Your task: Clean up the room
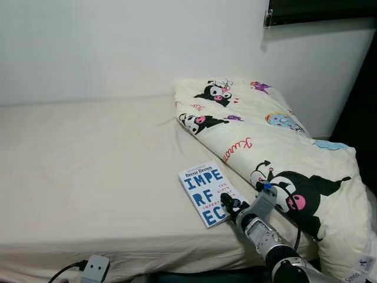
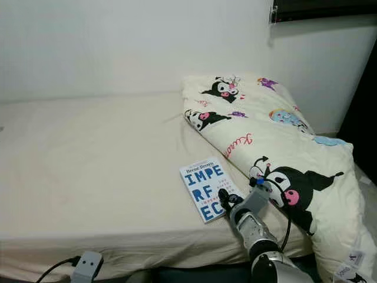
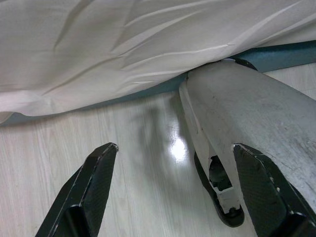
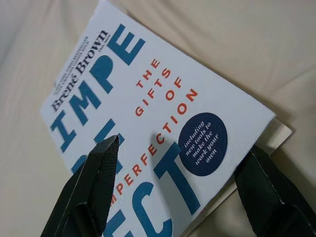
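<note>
— Going left to right, what do you have before you?

— At the left, low by the bed's front edge, part of my own left arm with its black cord. Then the bed (image 1: 88, 171), its cream sheet bare on that side. Next one paperback book (image 1: 208, 192), lying flat, cover up, near the bed's front edge and just beside the folded cartoon-print duvet (image 1: 283, 153), which fills the right end. One book, one duvet.

— Where are your jaws?

— My left gripper (image 3: 173, 192) hangs low by the bed's side over the pale wood floor (image 3: 98, 148), jaws spread wide with nothing between them. My right gripper (image 4: 182, 192) is at the book's near corner, jaws wide open, one finger on each side of the cover's lower part, not closed on it.

— How will the book handle?

— I judge it light and fairly stiff, though a paperback bends if pinched at a corner alone. The cover looks glossy, so it may slip. It lies flat on soft bedding, which gives no hard edge to push against. I would take the near edge across its thickness, one finger sliding under as the mattress yields, the other on top.
</note>
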Tool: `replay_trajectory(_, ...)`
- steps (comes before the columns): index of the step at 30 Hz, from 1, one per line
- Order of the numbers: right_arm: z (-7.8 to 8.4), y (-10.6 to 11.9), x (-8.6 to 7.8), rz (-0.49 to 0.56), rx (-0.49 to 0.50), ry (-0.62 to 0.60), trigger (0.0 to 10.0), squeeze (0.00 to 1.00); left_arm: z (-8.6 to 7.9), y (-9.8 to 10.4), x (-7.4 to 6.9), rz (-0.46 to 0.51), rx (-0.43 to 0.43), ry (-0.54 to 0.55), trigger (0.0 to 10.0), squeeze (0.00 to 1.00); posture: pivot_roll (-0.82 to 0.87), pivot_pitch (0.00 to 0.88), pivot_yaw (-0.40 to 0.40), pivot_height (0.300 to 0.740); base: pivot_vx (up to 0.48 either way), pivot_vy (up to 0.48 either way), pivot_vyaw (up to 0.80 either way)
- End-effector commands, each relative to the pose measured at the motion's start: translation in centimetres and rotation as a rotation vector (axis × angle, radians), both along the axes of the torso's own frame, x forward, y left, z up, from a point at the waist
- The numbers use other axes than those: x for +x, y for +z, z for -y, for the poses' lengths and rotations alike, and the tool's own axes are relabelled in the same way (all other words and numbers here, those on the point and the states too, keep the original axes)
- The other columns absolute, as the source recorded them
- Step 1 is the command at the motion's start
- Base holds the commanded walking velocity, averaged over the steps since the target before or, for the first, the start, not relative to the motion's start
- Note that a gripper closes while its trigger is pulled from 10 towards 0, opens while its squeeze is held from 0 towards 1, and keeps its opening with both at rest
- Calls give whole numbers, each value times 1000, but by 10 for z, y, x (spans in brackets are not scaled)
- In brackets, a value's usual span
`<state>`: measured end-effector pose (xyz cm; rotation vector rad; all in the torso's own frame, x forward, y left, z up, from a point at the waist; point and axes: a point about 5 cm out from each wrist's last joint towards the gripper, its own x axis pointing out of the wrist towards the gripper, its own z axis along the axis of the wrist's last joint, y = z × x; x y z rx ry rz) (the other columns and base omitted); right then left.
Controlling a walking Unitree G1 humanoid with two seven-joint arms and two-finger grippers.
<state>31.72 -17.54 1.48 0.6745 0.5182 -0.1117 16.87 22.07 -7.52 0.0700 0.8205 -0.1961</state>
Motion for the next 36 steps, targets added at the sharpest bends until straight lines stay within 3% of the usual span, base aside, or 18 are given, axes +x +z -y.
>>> replay_trajectory(1,17,-23,-23,-143,-24,-122,10000,0,-3,-2,-5,-25,7,-7,10000,0,190,0,83,511,0,0,0)
replay_trajectory(9,29,-20,-23,-124,-12,-224,10000,0,0,-4,-8,-30,0,-14,10000,0,183,0,80,511,0,0,0)
replay_trajectory(17,32,-13,-17,-59,29,-245,10000,0,3,-4,-8,-32,-5,-17,10000,0,181,0,77,511,0,0,0)
replay_trajectory(21,32,-16,-19,-81,16,-252,10000,0,4,-4,-7,-31,-6,-19,10000,0,176,0,77,511,0,0,0)
replay_trajectory(29,-2,-21,-19,-103,93,-92,10000,0,5,-5,-9,-33,-9,-23,10000,0,175,1,76,511,0,0,0)
replay_trajectory(34,-5,-23,-20,-120,100,-85,10000,0,5,-5,-9,-35,-9,-24,10000,0,177,5,77,511,0,0,0)
replay_trajectory(36,-19,-18,-15,-95,191,-62,10000,0,2,-5,-12,-37,-5,-25,10000,0,188,17,81,511,0,0,0)
